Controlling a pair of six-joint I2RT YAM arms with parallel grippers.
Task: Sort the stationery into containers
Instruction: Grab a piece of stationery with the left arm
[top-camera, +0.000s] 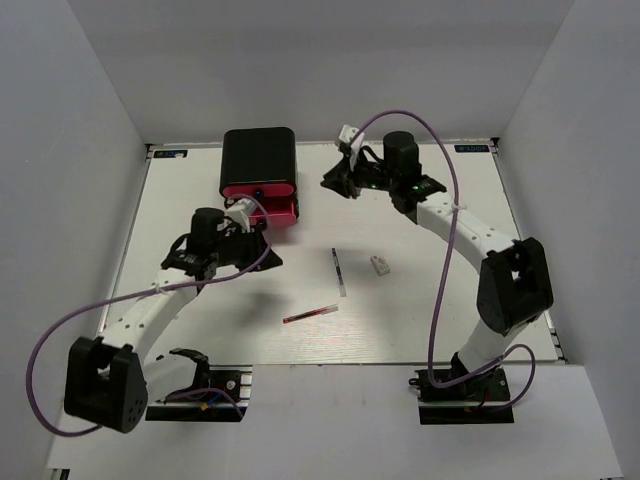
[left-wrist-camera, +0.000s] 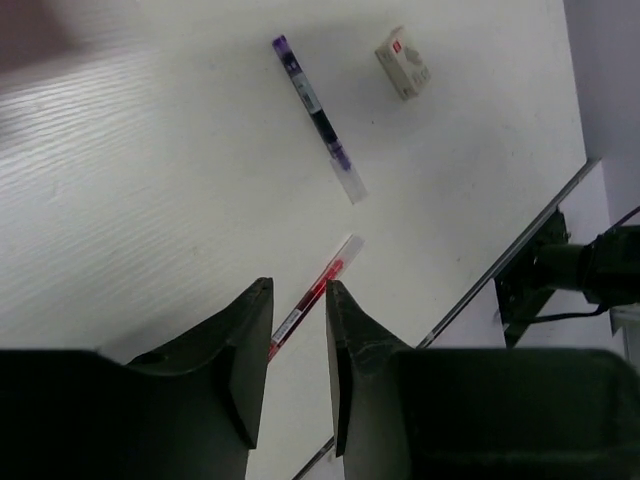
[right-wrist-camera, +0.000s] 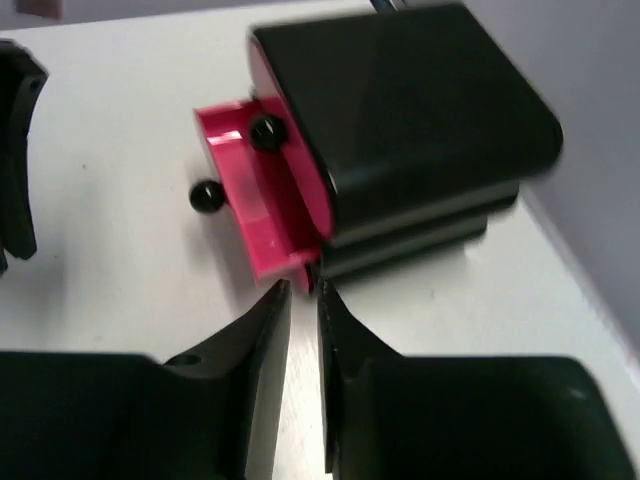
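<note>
The black box (top-camera: 258, 152) stands at the back with its pink-red drawers (top-camera: 265, 200) facing forward; one drawer is pulled out (right-wrist-camera: 252, 205), with black knobs (right-wrist-camera: 264, 133) showing. A thin red pen (top-camera: 310, 314) (left-wrist-camera: 318, 292), a thin dark pen (top-camera: 338, 270) (left-wrist-camera: 318, 115) and a small white block (top-camera: 379, 264) (left-wrist-camera: 403, 64) lie on the table. My left gripper (top-camera: 266, 257) (left-wrist-camera: 298, 290) hovers just in front of the drawers, jaws a little apart and empty. My right gripper (top-camera: 332, 180) (right-wrist-camera: 303, 292) is right of the box, jaws almost together and empty. No markers show.
White walls enclose the white table (top-camera: 440, 310) on the left, back and right. The table's front edge and the right arm's base (left-wrist-camera: 580, 270) show in the left wrist view. Part of the left arm (right-wrist-camera: 15, 160) shows at the left edge of the right wrist view.
</note>
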